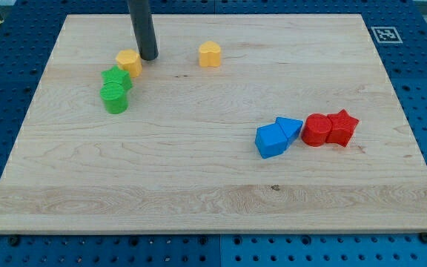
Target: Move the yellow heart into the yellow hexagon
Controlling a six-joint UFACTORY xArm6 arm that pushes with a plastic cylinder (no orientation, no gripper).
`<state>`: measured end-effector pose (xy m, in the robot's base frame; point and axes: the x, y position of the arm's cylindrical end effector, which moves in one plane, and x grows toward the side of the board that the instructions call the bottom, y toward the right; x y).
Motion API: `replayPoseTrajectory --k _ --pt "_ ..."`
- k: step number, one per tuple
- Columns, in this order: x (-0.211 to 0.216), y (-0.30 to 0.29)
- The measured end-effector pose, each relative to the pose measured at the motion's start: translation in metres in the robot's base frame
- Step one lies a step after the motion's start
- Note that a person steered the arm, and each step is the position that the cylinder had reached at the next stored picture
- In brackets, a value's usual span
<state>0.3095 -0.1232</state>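
The yellow heart (210,54) lies near the view's top, a little left of centre. The yellow hexagon (128,61) lies further to the view's left, touching a green block below it. My tip (148,58) is on the board just right of the yellow hexagon, very close to or touching it, and well left of the yellow heart. The rod rises out of the view's top.
A green star-like block (116,78) and a green cylinder (114,98) sit together below the hexagon. A blue cube (270,140) and a blue triangle (289,129) touch at right of centre. A red cylinder (317,130) and a red star (342,127) touch beside them.
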Motion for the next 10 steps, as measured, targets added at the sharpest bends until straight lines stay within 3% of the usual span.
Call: replayPoseTrajectory --k 6,8,9,10 --pt "0.001 -0.024" --pt "0.004 0.065" --pt "0.047 0.089" --pt "0.054 0.091"
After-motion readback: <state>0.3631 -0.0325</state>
